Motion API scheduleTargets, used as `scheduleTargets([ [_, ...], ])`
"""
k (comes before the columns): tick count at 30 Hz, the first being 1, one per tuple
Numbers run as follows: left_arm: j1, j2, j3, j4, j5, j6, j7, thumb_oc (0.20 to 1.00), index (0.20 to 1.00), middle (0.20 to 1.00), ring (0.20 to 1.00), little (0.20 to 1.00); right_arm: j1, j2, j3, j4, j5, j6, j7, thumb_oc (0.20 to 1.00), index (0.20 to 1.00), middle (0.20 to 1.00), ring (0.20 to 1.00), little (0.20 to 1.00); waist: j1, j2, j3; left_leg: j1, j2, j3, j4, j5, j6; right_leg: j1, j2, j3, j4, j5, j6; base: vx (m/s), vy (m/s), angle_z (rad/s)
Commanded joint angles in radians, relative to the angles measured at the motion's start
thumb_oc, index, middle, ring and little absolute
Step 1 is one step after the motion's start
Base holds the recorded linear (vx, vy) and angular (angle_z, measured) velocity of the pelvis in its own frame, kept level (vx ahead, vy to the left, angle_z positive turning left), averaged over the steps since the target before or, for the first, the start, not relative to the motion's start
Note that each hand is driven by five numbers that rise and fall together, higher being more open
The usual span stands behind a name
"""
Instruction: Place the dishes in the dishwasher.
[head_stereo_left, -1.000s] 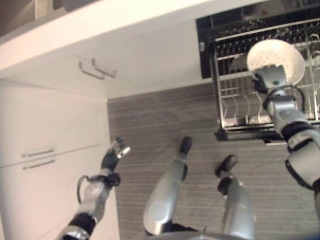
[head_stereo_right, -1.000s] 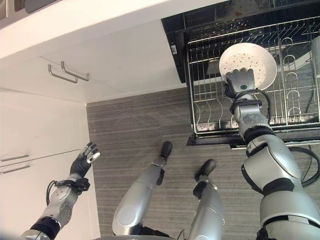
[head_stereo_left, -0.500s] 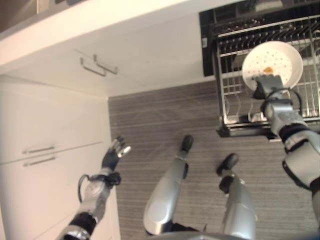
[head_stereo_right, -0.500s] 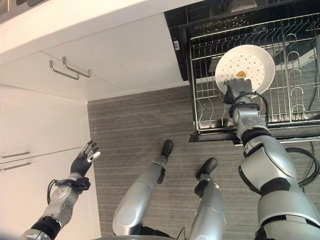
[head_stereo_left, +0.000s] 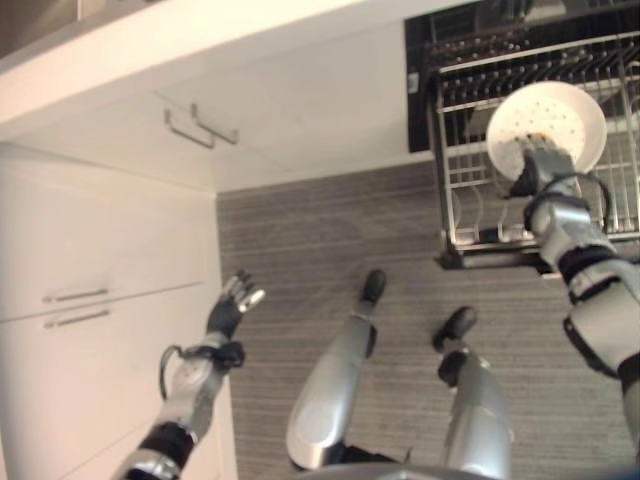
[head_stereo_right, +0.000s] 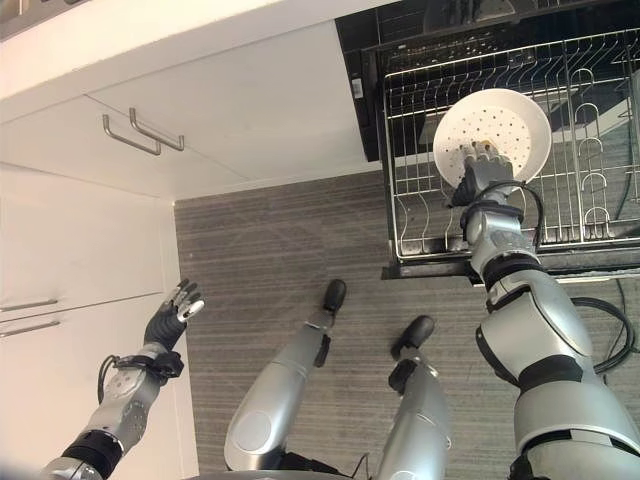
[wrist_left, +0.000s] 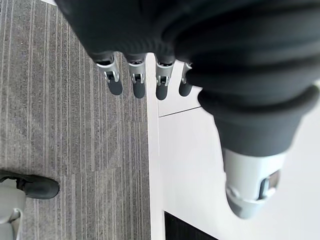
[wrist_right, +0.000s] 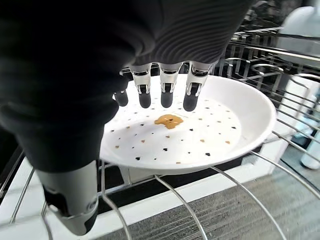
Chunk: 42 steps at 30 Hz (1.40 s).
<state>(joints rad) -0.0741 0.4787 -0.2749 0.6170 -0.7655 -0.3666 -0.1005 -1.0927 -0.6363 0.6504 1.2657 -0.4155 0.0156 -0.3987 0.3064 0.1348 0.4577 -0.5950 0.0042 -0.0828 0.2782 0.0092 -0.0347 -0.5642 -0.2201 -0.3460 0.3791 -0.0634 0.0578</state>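
The right robot hand (head_stereo_right: 481, 168) is letting go of a white spotted plate (head_stereo_right: 505, 122), fingers straight against its face. The plate is on the wire rack (head_stereo_right: 420, 200) of the dishwasher. The left robot hand (head_stereo_left: 232, 303) is open, near the white cupboards (head_stereo_left: 90, 260).

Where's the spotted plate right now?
The spotted plate is on the robot's right, on the pulled-out dishwasher rack, at the fingers of the right hand.
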Motion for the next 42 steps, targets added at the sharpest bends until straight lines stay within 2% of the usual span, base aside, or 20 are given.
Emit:
scheduleTargets([
  [1, 0.040, 0.054, 0.014, -0.054, 0.003, -0.004, 0.018, 1.000, 1.000, 1.000, 1.000, 1.000, -0.011, -0.056, -0.004, -0.023, 0.159, 0.042, 0.028, 1.000, 1.000, 1.000, 1.000, 1.000, 0.014, -0.026, 0.000, -0.014, -0.027, 0.003, 0.022, -0.015, -0.021, 0.035, -0.024, 0.049, -0.079, 0.095, 0.132, 0.00, 0.000, 0.00],
  [5, 0.058, 0.059, 0.029, -0.076, 0.021, 0.010, 0.028, 1.000, 1.000, 1.000, 1.000, 1.000, 0.002, -0.067, -0.063, -0.055, 0.326, 0.038, 0.027, 1.000, 1.000, 1.000, 1.000, 1.000, 0.014, -0.046, -0.004, 0.009, -0.019, 0.001, 0.022, -0.024, -0.023, 0.062, -0.016, 0.048, -0.079, 0.087, 0.129, 0.01, -0.009, -0.02],
  [6, 0.068, 0.073, 0.046, -0.100, 0.028, 0.028, 0.039, 1.000, 1.000, 1.000, 1.000, 1.000, 0.024, -0.082, -0.098, -0.098, 0.412, 0.013, 0.049, 1.000, 1.000, 1.000, 1.000, 1.000, 0.009, -0.064, -0.001, 0.003, -0.015, 0.007, 0.022, 0.001, -0.019, 0.062, -0.018, 0.040, -0.079, 0.108, 0.119, -0.05, -0.031, -0.03],
  [8, 0.085, 0.086, 0.071, -0.120, 0.037, 0.046, 0.047, 1.000, 1.000, 1.000, 1.000, 1.000, 0.068, -0.103, -0.145, -0.170, 0.510, -0.035, 0.061, 1.000, 1.000, 1.000, 1.000, 1.000, 0.000, -0.090, -0.004, 0.022, -0.002, 0.014, 0.022, -0.007, -0.018, 0.081, -0.010, 0.041, -0.079, 0.106, 0.116, 0.03, -0.036, -0.04],
  [12, 0.117, 0.086, 0.115, -0.138, 0.059, 0.072, 0.068, 1.000, 1.000, 1.000, 1.000, 1.000, 0.191, -0.125, -0.270, -0.335, 0.742, -0.030, 0.084, 1.000, 1.000, 1.000, 1.000, 1.000, -0.025, -0.130, -0.008, 0.068, 0.022, 0.034, 0.022, -0.028, -0.017, 0.125, 0.006, 0.051, -0.079, 0.095, 0.110, 0.07, -0.022, -0.07],
  [15, 0.139, 0.077, 0.142, -0.137, 0.078, 0.080, 0.076, 1.000, 1.000, 1.000, 1.000, 1.000, 0.296, -0.124, -0.351, -0.458, 0.846, -0.039, 0.081, 1.000, 1.000, 1.000, 1.000, 1.000, -0.042, -0.151, -0.013, 0.096, 0.036, 0.048, 0.022, -0.042, -0.014, 0.151, 0.015, 0.058, -0.079, 0.090, 0.108, 0.07, -0.011, -0.15],
  [19, 0.163, 0.047, 0.175, -0.117, 0.107, 0.088, 0.097, 1.000, 1.000, 1.000, 1.000, 1.000, 0.450, -0.092, -0.484, -0.672, 0.849, -0.031, 0.075, 1.000, 1.000, 1.000, 1.000, 1.000, -0.079, -0.174, -0.032, 0.135, 0.050, 0.072, 0.022, -0.059, -0.009, 0.178, 0.027, 0.076, -0.079, 0.085, 0.103, 0.07, 0.042, -0.21],
  [20, 0.174, 0.020, 0.188, -0.094, 0.121, 0.084, 0.114, 1.000, 1.000, 1.000, 1.000, 1.000, 0.551, -0.058, -0.545, -0.804, 0.845, -0.017, 0.060, 1.000, 1.000, 1.000, 1.000, 1.000, -0.107, -0.183, -0.047, 0.163, 0.058, 0.088, 0.022, -0.069, -0.005, 0.198, 0.033, 0.088, -0.079, 0.081, 0.098, 0.08, 0.097, -0.25],
  [23, 0.191, -0.010, 0.209, -0.065, 0.136, 0.081, 0.131, 1.000, 1.000, 1.000, 1.000, 1.000, 0.670, -0.011, -0.610, -0.920, 0.834, -0.001, 0.042, 1.000, 1.000, 1.000, 1.000, 1.000, -0.136, -0.193, -0.072, 0.194, 0.067, 0.109, 0.022, -0.080, -0.001, 0.220, 0.037, 0.099, -0.079, 0.076, 0.093, 0.07, 0.090, -0.28],
  [24, 0.207, -0.040, 0.231, -0.036, 0.156, 0.078, 0.136, 1.000, 1.000, 1.000, 1.000, 1.000, 0.783, 0.028, -0.676, -0.975, 0.828, -0.004, 0.015, 1.000, 1.000, 1.000, 1.000, 1.000, -0.160, -0.197, -0.100, 0.228, 0.073, 0.129, 0.022, -0.088, 0.002, 0.248, 0.040, 0.105, -0.079, 0.070, 0.092, 0.07, 0.083, -0.37],
  [28, 0.228, -0.073, 0.249, 0.002, 0.180, 0.071, 0.134, 1.000, 1.000, 1.000, 1.000, 1.000, 0.882, 0.059, -0.751, -0.995, 0.827, -0.005, 0.000, 1.000, 1.000, 1.000, 1.000, 1.000, -0.183, -0.197, -0.137, 0.269, 0.078, 0.151, 0.022, -0.096, 0.003, 0.280, 0.040, 0.110, -0.079, 0.064, 0.091, 0.08, 0.057, -0.19],
  [33, 0.244, -0.113, 0.269, 0.065, 0.216, 0.063, 0.132, 1.000, 1.000, 1.000, 1.000, 1.000, 0.979, 0.127, -0.830, -0.968, 0.872, -0.049, -0.055, 1.000, 1.000, 1.000, 1.000, 1.000, -0.206, -0.194, -0.185, 0.323, 0.084, 0.175, 0.022, -0.110, 0.004, 0.323, 0.041, 0.113, -0.079, 0.056, 0.092, 0.10, 0.021, -0.09],
  [38, 0.245, -0.124, 0.274, 0.094, 0.242, 0.085, 0.126, 1.000, 1.000, 1.000, 1.000, 1.000, 1.015, 0.177, -0.836, -0.892, 0.953, -0.040, -0.014, 1.000, 1.000, 1.000, 1.000, 1.000, -0.208, -0.186, -0.222, 0.348, 0.079, 0.184, 0.022, -0.109, 0.006, 0.344, 0.038, 0.107, -0.079, 0.055, 0.090, 0.09, -0.005, 0.00],
  [42, 0.235, -0.116, 0.265, 0.121, 0.260, 0.095, 0.115, 1.000, 1.000, 1.000, 1.000, 1.000, 1.008, 0.203, -0.811, -0.762, 1.076, -0.032, 0.070, 1.000, 1.000, 1.000, 1.000, 1.000, -0.198, -0.180, -0.236, 0.357, 0.077, 0.181, 0.022, -0.107, 0.004, 0.357, 0.035, 0.096, -0.079, 0.052, 0.087, 0.07, -0.031, 0.04],
])
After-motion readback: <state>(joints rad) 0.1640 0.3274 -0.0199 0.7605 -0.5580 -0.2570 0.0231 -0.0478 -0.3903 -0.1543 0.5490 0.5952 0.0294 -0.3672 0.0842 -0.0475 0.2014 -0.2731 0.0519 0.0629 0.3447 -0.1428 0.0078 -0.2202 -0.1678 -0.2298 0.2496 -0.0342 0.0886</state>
